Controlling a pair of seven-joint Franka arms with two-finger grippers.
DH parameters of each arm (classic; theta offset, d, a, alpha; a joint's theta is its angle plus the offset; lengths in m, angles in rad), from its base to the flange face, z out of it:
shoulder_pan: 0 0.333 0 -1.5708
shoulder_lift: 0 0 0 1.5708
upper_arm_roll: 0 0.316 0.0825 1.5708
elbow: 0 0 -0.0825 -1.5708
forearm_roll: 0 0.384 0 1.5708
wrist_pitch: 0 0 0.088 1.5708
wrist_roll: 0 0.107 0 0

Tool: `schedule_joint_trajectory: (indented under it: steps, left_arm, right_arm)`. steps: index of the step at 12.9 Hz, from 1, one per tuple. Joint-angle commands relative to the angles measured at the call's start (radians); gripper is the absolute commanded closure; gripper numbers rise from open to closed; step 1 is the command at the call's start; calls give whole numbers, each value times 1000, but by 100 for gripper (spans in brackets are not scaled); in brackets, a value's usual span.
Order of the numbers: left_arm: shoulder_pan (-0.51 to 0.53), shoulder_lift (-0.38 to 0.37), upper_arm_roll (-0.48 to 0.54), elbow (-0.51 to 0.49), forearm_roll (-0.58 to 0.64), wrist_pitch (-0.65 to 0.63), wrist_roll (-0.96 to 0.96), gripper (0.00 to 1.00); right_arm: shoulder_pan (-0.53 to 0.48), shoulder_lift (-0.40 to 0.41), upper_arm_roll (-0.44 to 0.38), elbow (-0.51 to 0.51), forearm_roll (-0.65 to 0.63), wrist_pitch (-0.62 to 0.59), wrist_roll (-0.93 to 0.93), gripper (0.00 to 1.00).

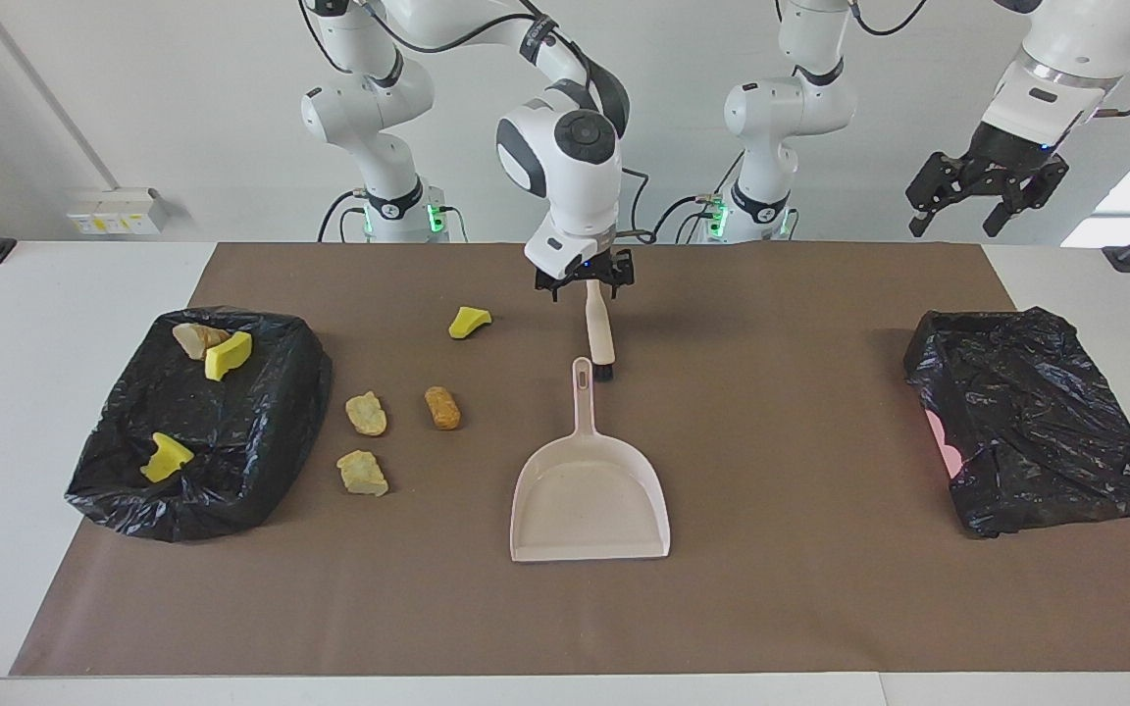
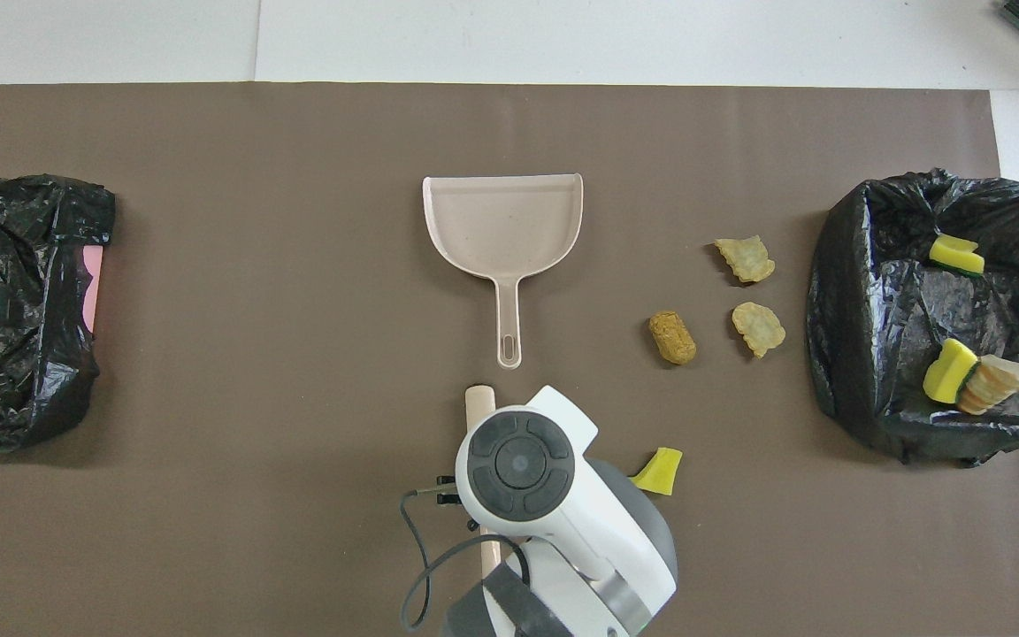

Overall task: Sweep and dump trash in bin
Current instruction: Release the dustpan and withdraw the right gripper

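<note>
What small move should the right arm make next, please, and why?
Probably lower the open right claw onto the brush beneath it and close: the dustpan lies free, and four trash pieces lie loose on the mat.

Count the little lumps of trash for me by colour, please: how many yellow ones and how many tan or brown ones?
Yellow: 3, one on the mat, two in the bin.
Tan or brown: 4, three on the mat, one in the bin.
Total: 7
</note>
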State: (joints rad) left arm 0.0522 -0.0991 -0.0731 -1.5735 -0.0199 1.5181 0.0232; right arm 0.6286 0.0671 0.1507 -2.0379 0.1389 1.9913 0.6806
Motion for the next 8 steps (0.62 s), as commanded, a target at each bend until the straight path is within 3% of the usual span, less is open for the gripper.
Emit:
schedule_joint_trajectory:
  steps: [1, 4, 8]
  left_arm:
    - [6, -13, 0, -5, -2, -13, 9, 0]
    - [-5, -14, -2, -10, -2, -4, 17, 0]
    - [-9, -10, -4, -16, -11, 71, 8, 0]
  right_arm:
    - [42, -79, 1, -148, 34, 75, 40, 0]
    - [130, -73, 0, -264, 36, 286, 88, 0]
    - [135, -75, 0, -295, 34, 304, 89, 4]
